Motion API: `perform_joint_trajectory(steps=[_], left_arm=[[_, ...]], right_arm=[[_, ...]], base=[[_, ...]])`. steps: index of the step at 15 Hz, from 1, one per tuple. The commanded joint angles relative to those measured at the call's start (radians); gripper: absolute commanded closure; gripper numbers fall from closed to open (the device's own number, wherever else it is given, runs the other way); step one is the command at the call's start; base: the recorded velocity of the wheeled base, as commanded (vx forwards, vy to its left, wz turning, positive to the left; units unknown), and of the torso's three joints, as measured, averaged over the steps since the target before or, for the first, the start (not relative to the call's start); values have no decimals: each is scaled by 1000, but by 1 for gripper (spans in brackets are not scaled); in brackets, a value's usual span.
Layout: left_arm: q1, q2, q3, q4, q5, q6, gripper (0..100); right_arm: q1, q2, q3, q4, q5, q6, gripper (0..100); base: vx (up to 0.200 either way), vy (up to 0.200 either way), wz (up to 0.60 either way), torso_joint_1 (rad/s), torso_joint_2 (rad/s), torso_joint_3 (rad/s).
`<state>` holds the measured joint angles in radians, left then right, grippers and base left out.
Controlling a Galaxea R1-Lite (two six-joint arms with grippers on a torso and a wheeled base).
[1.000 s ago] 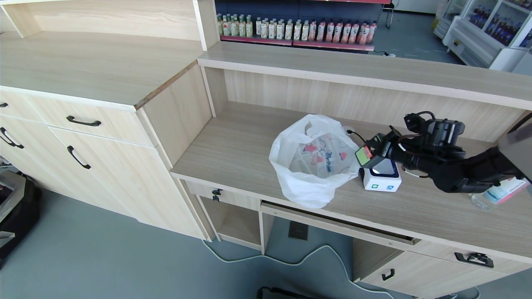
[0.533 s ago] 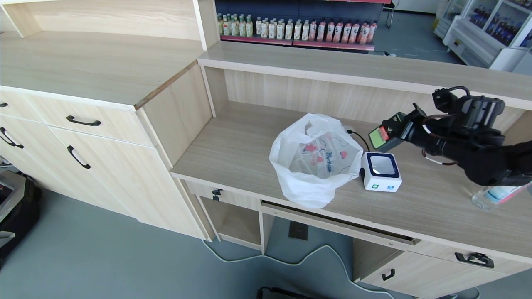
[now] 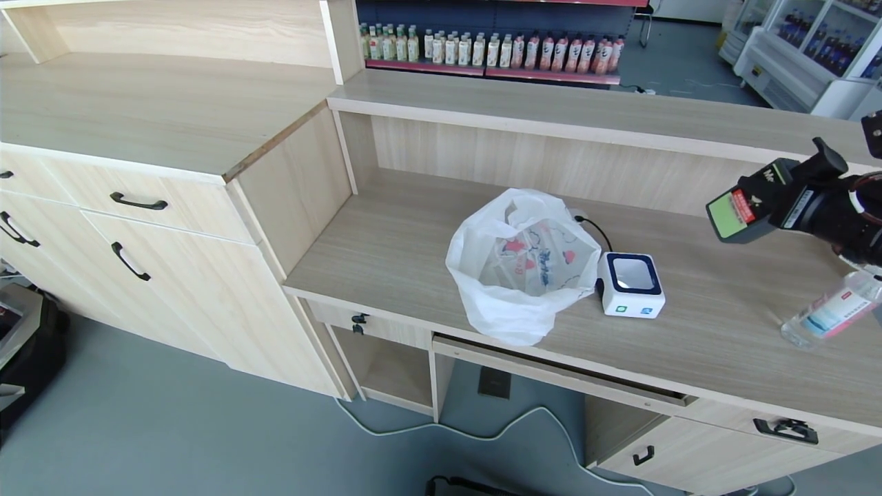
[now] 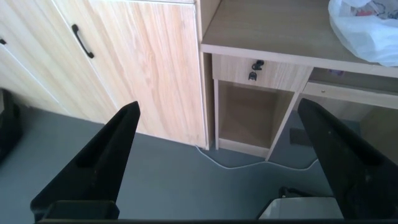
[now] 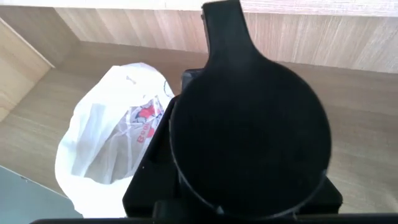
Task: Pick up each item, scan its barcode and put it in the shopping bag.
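Head view: the right claw (image 3: 782,198) pinches a dark box (image 3: 732,215) in the air over the counter (image 3: 689,331), well to the right of the scanner (image 3: 630,284) and the bag (image 3: 517,275).

Left wrist view: the left claw (image 4: 217,112) is spread wide above the floor.

Right wrist view: the box fills the space at the claw, and the bag lies beside it, lower down.

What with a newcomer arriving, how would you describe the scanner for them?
On the low wooden counter, look just right of the white bag. The scanner is the small white cube with a dark-framed glass top, unlike the soft bag or the clear bottle farther right.
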<state>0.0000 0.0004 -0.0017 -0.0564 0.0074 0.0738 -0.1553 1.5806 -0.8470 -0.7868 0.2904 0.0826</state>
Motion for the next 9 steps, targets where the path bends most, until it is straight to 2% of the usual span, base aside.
perform_joint_trajectory(steps=[1, 4, 7, 9], left_arm=[[0, 0, 0, 0, 0, 0, 0], [0, 0, 0, 0, -6, -2, 0], [0, 0, 0, 0, -6, 0, 0], [0, 0, 0, 0, -6, 0, 0]], right_arm=[[40, -24, 55, -2, -5, -23, 100], [65, -24, 59, -2, -62, -23, 100], [77, -21, 55, -2, -62, -9, 100], [117, 2, 28, -2, -66, 34, 100]], base=[[0, 0, 0, 0, 0, 0], [0, 0, 0, 0, 0, 0], [0, 200, 0, -4, 2, 1], [0, 200, 0, 3, 0, 5]])
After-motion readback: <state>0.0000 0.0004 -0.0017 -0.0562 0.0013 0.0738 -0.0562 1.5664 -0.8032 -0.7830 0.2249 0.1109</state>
